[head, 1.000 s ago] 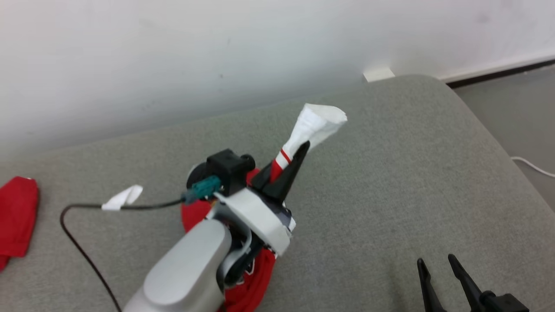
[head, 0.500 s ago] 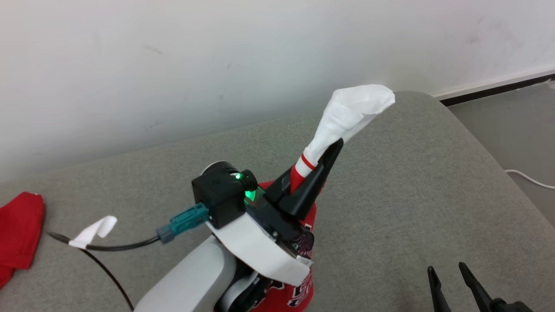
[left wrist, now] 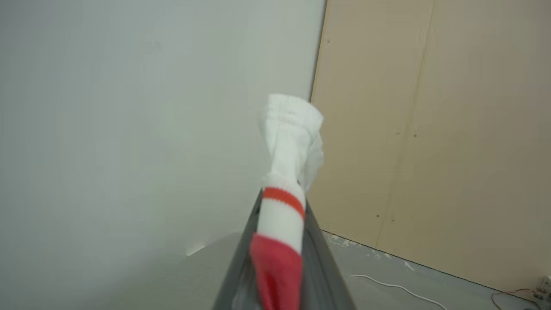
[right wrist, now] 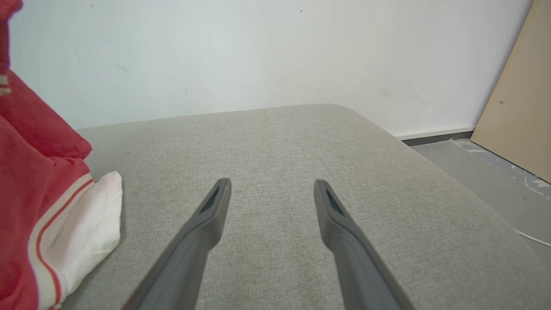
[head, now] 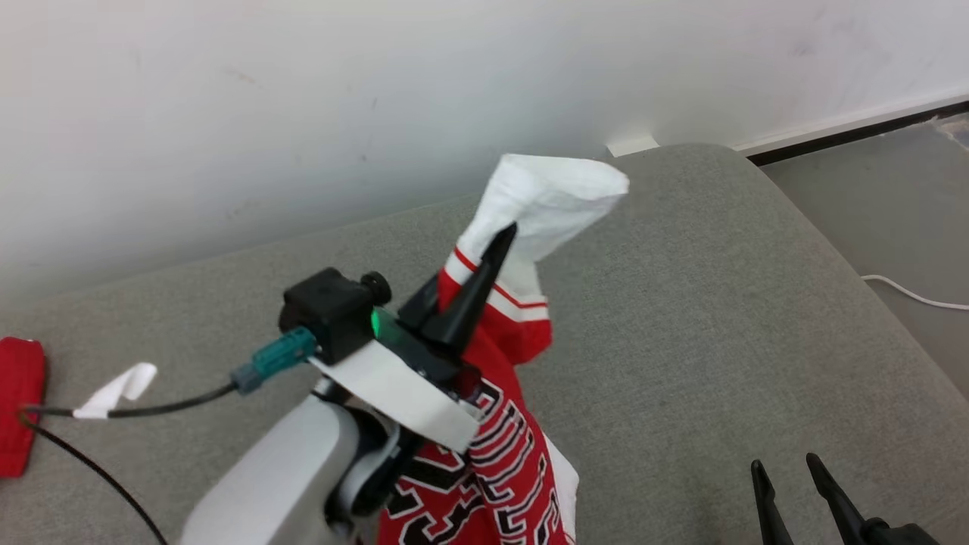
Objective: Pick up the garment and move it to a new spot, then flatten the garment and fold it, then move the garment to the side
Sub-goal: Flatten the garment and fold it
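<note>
We judge ourselves mid-pickup: our left gripper (head: 506,236), frame centre, clamps the red-and-white garment (head: 492,469) up over the grey table top, our right gripper (head: 785,462), lower right, gapes empty; placing, flattening and folding remain.

Head view: garment (head: 500,462) runs off the bottom edge, its black lettering partly behind the left arm (head: 257,492) and unreadable; right gripper (head: 785,463) cut at the same edge; red cloth (head: 15,405) cut at the left edge; left wrist view: fingers (left wrist: 320,262) blurred.
</note>
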Tool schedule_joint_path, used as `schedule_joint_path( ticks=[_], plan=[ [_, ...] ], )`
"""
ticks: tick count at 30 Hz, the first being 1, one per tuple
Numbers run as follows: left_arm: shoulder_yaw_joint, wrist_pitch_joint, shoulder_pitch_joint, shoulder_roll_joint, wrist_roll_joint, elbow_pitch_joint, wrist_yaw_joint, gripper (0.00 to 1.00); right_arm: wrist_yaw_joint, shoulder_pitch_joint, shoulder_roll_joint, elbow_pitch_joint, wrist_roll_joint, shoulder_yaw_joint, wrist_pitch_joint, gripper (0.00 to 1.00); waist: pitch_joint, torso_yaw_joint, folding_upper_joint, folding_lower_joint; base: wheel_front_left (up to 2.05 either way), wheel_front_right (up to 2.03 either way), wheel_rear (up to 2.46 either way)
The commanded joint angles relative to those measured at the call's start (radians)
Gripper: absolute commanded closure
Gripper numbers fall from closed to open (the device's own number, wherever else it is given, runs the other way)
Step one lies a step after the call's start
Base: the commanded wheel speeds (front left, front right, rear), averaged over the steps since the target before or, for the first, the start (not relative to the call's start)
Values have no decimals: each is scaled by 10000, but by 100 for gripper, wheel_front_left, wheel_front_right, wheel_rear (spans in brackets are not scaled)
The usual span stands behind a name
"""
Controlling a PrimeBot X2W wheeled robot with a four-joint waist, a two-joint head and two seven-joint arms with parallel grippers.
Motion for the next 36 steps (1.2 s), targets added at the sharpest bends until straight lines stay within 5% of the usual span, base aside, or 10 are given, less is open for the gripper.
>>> schedule_joint_path(
  ticks=[1, 7, 16, 20, 23, 25, 27, 36],
  plan=[
    [102, -89, -217, 158, 138, 186, 19, 100, -29, -25, -37, -28, 20, 22, 10, 0, 75, -36, 0, 1, 0, 0, 0],
    [728, -257, -1482, 736, 924, 2839, 597, 100, -29, -355, 101, -65, 11, 243, 10, 0, 687, -297, 0, 1, 0, 0, 0],
    [1510, -1144, -3191, 774, 1527, 6290, 995, 100, -29, -618, 277, -58, -19, 382, 10, 0, 1494, -797, 0, 1, 0, 0, 0],
    [2051, -1210, -3538, 732, 1938, 6697, 1156, 59, -29, -717, 352, -82, -64, 435, 10, 0, 1706, -906, 0, 1, 0, 0, 0],
    [2675, -1206, -3400, 746, 2208, 6483, 1168, 60, -29, -762, 391, -79, -77, 446, 10, 0, 1811, -931, 0, 1, 0, 0, 0],
    [3243, -1208, -3291, 674, 2403, 6080, 1224, 51, -29, -819, 413, -80, -100, 450, 10, 0, 1868, -896, 0, 1, 0, 0, 0],
    [3686, -1202, -3045, 605, 2645, 5745, 1129, 0, -29, -870, 433, -57, -116, 487, 10, 0, 1895, -830, 0, 1, 0, 0, 0],
    [4593, -1203, -2394, 96, 3281, 6171, 180, 0, -29, -817, 483, 106, -76, 567, 10, 0, 1664, -443, 0, 1, 0, 0, 0]
  ],
)
